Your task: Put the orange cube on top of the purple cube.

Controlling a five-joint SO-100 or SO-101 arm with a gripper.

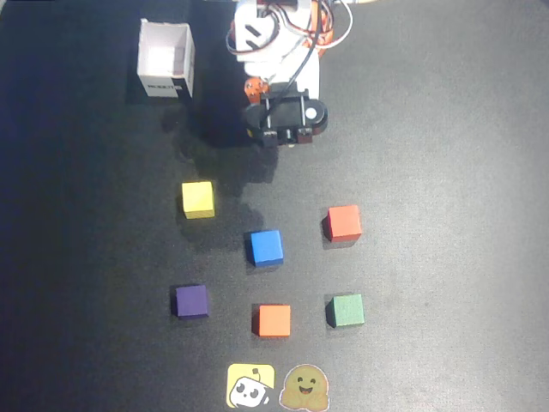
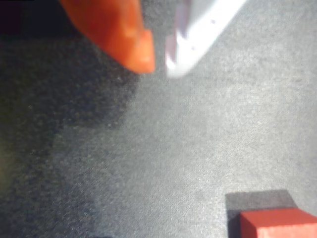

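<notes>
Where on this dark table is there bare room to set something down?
Free patches: the wide right side beyond the orange-red cube and green cube, and the left side past the yellow cube and purple cube. The middle is crowded around the blue cube and orange cube.

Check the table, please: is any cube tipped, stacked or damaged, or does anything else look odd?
Nothing stands out. All six cubes lie flat and apart on the dark mat, among them the orange cube and the purple cube. The white box stands upright. The claw holds nothing.
</notes>
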